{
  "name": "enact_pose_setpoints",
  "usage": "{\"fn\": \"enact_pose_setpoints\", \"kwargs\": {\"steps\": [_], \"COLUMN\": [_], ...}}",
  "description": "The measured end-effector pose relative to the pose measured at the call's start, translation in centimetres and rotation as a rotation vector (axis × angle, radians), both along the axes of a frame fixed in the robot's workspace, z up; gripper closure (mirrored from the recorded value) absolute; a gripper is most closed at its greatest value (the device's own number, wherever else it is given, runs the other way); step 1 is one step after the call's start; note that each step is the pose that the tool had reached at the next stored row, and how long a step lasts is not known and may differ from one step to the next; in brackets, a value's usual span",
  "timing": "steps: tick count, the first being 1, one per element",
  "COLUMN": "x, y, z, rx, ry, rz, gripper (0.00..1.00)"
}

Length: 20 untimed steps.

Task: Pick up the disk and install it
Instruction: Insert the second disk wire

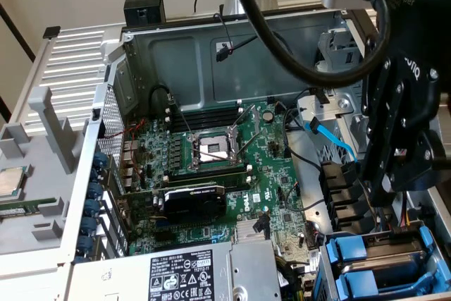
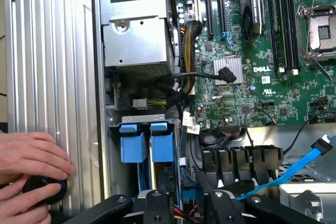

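A: Lower right of the exterior view, two blue plastic carriers point(image 1: 366, 262) sit side by side in the drive cage point(image 1: 320, 273) of the open computer case point(image 1: 204, 54). Gripper point(image 1: 394, 174) hangs just above them, black, cable looped over it.

B: Disk?

A: Can't make out a silver drive body or label anywhere. Only the blue carrier fronts point(image 2: 147, 142), centre of the wrist view, seated in the cage slots. Whether a disk is clipped inside, cannot tell.

B: Pincer state?

A: Cannot tell. Black finger bases point(image 2: 157, 203) run along the bottom edge of the wrist view, tips hidden. Nothing visibly held.

B: Other stuff?

A: Green Dell motherboard point(image 1: 232, 167) mid-frame in the exterior view, empty CPU socket point(image 1: 211, 149) with its lever up, black graphics card point(image 1: 194, 202) below it. Grey power supply point(image 1: 183, 273) with a black warning label at bottom centre. Blue SATA cable point(image 1: 331, 139) right of the board, near the gripper. Processor chip point(image 1: 10, 181) lies on a grey stand at far left, outside the case.

B: People?

A: Hands point(image 2: 31, 156) at lower left of the wrist view, resting on a black round knob point(image 2: 44, 190) on the ribbed metal panel point(image 2: 52, 66) beside the case.
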<state>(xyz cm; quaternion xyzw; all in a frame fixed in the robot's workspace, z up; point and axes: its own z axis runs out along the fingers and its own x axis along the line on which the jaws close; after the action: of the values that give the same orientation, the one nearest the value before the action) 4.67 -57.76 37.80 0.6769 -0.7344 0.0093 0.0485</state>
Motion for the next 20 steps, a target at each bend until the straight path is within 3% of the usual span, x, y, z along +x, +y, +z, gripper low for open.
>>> {"fn": "enact_pose_setpoints", "kwargs": {"steps": [13, 17, 20], "x": [0.00, 0.00, 0.00], "y": [0.00, 0.00, -0.07], "z": [-0.67, -0.71, -0.73], "rx": [-0.0002, -0.0001, 0.0016], "ry": [0.0001, 0.0001, 0.0000], "rz": [-0.011, -0.012, -0.013], "gripper": [0.67, 0.82, 0.84]}}
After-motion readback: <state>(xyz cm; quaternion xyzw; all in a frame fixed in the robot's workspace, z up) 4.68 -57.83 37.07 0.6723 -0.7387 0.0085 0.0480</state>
